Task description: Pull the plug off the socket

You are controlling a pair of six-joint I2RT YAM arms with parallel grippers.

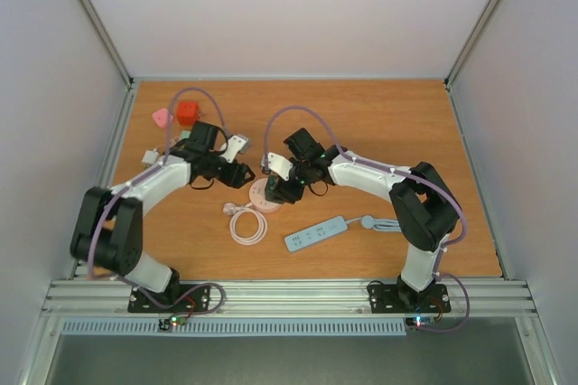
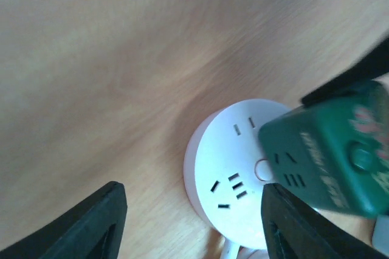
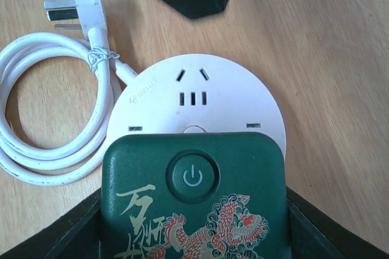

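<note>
Rt wrist: green plug (image 3: 193,198) hides near part of round socket (image 3: 194,98) — pins unseen, plug base cut by lower edge. Lt wrist: frame blurred, green plug cut at rt edge. Top view — plug/socket joint too small to tell.

The socket (image 3: 200,98) is a round white disc lying flat on the table (image 3: 316,58), slots facing up, with its white cord (image 3: 103,89) coiled beside it. The plug (image 3: 193,195) is a dark green rounded block with a round power button and red-and-white ornament. It covers one side of the socket's face; pin seating cannot be determined.
</note>
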